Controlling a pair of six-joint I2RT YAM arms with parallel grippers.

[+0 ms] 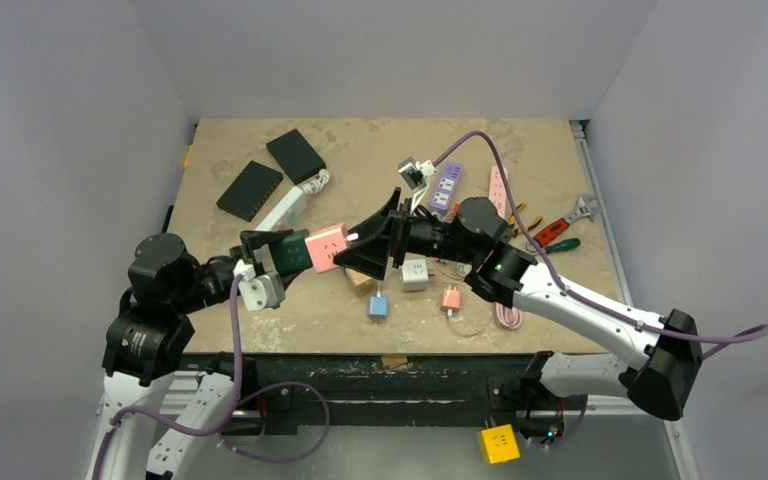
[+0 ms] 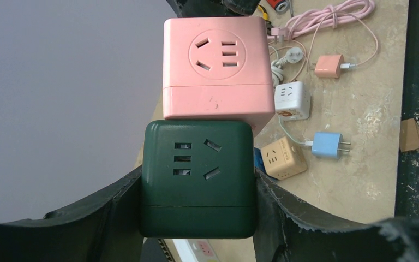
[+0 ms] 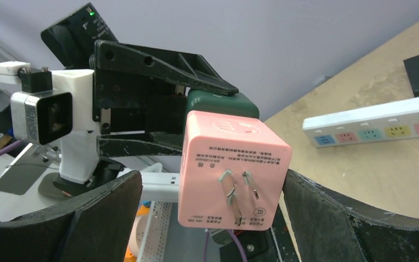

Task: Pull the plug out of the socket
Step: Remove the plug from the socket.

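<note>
Left gripper point(image 2: 196, 183) clenched on the green cube adapter point(image 2: 196, 158), right gripper point(image 3: 210, 183) spread wide around the pink cube adapter point(image 3: 232, 164).
Both cubes hang joined end to end above the table point(image 1: 360, 140), the right fingers point(image 3: 333, 218) flanking the pink one without touching. The second grasp seems in hand: those jaws must close squarely, then pull straight apart.

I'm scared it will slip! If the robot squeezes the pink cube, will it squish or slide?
Probably no squish: the pink cube looks like hard, smooth plastic with flat sides. That smoothness might let it slide a bit. It is likely light for its size, and its metal prongs seem stiff.
</note>
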